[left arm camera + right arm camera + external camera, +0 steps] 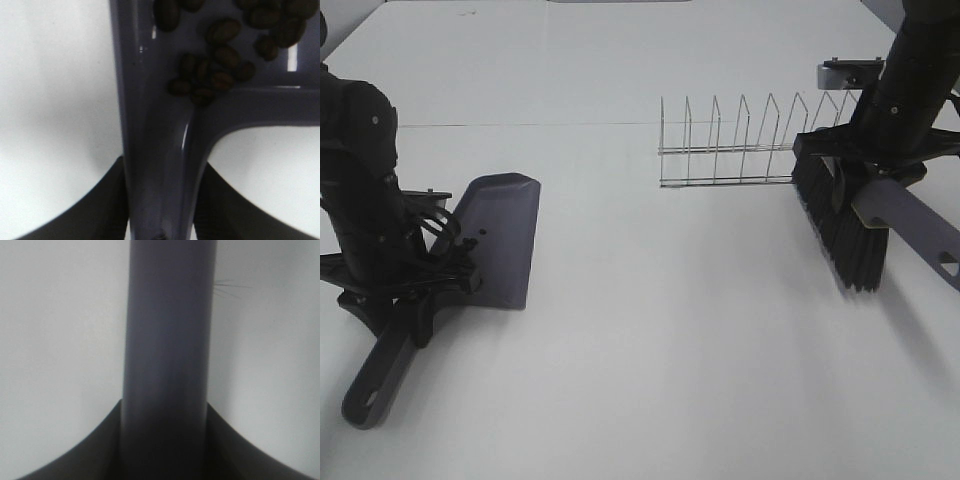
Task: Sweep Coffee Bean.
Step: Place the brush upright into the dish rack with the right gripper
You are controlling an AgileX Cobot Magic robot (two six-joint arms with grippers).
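The grey dustpan [500, 235] lies on the white table at the left, its handle [375, 385] pointing to the front edge. My left gripper [415, 290] is shut on that handle; the left wrist view shows the handle [155, 165] between the jaws. The coffee beans [220, 65] lie in the pan near the handle's root, and a few show in the high view [470, 242]. My right gripper [880, 165] is shut on the handle [170, 340] of the brush, whose black bristles [840, 225] hang at the far right, well away from the dustpan.
A wire dish rack [750, 145] stands at the back right, its right end just behind the brush. The white table [670, 330] stretches between the dustpan and the brush. A seam line [520, 125] crosses the table at the back.
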